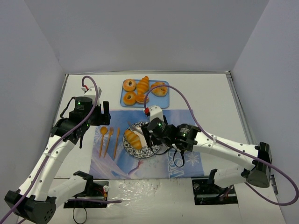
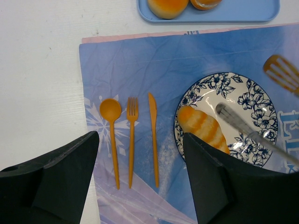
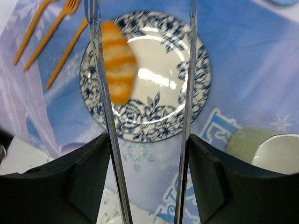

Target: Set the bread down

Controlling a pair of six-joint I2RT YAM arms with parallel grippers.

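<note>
A striped, croissant-like bread [image 1: 133, 139] [image 2: 205, 130] [image 3: 119, 70] lies on the left part of the blue-flowered plate [image 1: 150, 152] [image 2: 247, 98] [image 3: 163, 93]. My right gripper [image 1: 156, 130] [image 3: 148, 144] hovers over the plate, shut on metal tongs [image 3: 189, 93] [image 2: 247, 133]. The tong arms stand spread; the left one crosses the bread's edge without pinching it. My left gripper [image 1: 103, 116] [image 2: 141, 137] hangs open and holds nothing, above the orange cutlery left of the plate.
A blue tray [image 1: 161, 100] [image 2: 224, 16] at the back holds several more breads. An orange spoon [image 2: 111, 112], fork [image 2: 132, 135] and knife [image 2: 153, 135] lie on the blue placemat [image 1: 112, 161]. A green and white cup [image 3: 271, 149] stands right of the plate.
</note>
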